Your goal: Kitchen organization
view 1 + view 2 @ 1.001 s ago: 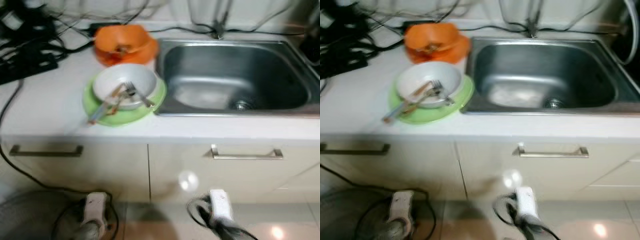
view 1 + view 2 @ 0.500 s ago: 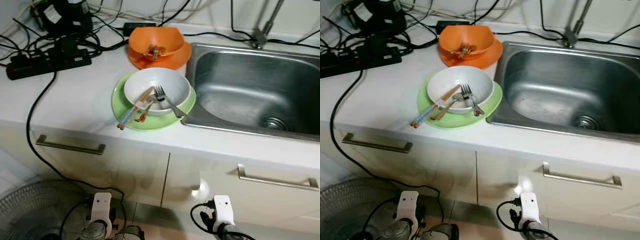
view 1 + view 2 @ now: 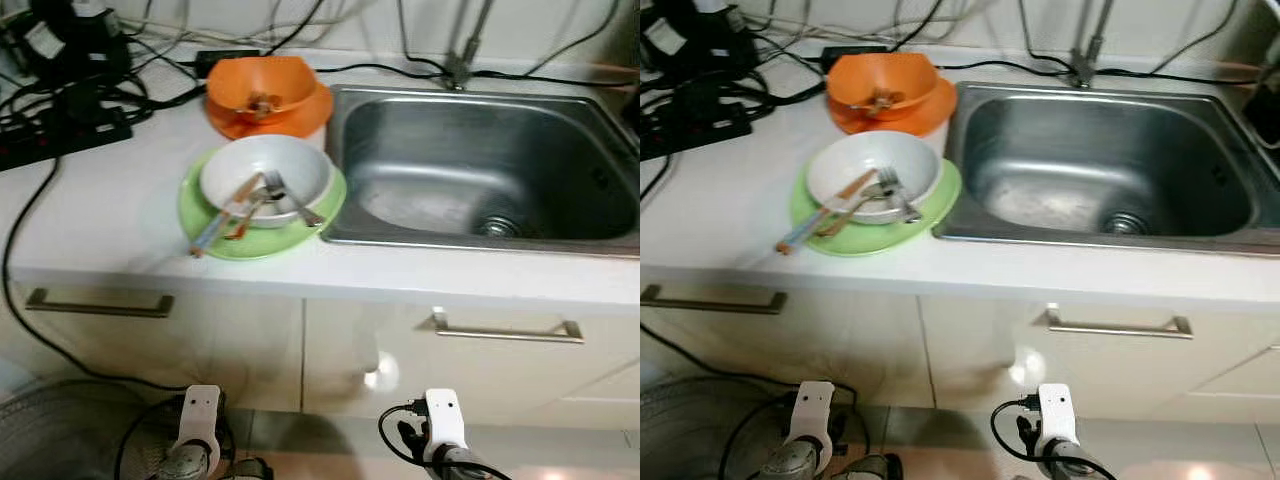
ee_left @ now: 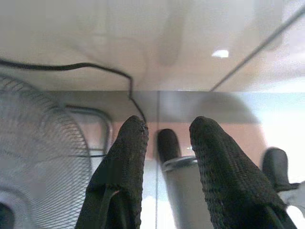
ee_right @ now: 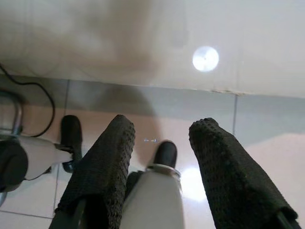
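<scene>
White counter [image 3: 100,215], steel sink [image 3: 470,165], cabinets below; both end effectors [image 4: 167,143] [image 5: 159,143] parted, empty.

1. My right gripper [image 5: 159,164] hung low, its two black fingers [image 5: 102,167] spread apart and holding nothing.
2. Between them I saw the robot's foot [image 5: 157,191] on the tiled floor [image 5: 267,143].
3. A pale cabinet front [image 5: 143,43] carried a round glare spot [image 5: 205,58].
</scene>
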Tool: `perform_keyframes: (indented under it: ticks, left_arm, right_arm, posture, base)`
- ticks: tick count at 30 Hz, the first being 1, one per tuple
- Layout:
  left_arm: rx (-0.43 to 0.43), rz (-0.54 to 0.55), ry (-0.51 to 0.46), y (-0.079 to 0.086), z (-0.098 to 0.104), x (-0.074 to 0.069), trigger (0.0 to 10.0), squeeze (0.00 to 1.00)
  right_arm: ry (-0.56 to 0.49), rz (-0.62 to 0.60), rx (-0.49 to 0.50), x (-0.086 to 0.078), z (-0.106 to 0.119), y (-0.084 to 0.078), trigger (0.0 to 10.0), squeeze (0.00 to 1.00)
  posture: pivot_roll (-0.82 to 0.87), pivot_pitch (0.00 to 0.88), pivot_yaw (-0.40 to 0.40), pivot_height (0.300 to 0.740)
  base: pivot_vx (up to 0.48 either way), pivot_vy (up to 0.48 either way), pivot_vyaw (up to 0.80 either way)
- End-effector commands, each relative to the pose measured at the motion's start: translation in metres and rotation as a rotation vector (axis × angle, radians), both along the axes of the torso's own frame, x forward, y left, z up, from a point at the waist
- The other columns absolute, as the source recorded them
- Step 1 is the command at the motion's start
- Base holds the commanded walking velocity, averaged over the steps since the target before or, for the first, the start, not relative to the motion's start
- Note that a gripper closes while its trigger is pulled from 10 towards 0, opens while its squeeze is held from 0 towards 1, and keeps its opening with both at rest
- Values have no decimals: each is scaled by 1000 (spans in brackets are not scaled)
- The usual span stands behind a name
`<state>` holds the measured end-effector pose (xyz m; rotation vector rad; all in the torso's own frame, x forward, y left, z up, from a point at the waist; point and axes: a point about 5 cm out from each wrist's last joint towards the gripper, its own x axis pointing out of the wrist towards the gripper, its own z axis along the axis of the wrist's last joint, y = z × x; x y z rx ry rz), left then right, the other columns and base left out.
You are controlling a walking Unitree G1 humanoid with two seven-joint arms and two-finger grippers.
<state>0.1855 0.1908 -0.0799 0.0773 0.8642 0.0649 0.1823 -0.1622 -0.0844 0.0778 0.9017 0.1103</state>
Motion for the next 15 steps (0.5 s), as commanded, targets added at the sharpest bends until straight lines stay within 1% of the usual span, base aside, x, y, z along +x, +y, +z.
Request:
perform_keyframes:
  ticks: [1,3,15]
  left_arm:
    - [12,4,12,1,-1,-2,10000,0]
    - [12,5,12,1,-1,-2,10000,0]
    - [2,18,6,0,-1,-2,10000,0]
  right_arm:
    - [3,1,0,0,0,0,10000,0]
    - [3,1,-1,0,0,0,10000,0]
    - [-2,3,1,2,1,0,10000,0]
  posture:
    - [116,104,-11,740]
    - [116,104,-11,740]
    - [116,103,-13,740]
  base:
    - [0,-300,0]
    - [0,-300,0]
    - [0,0,0]
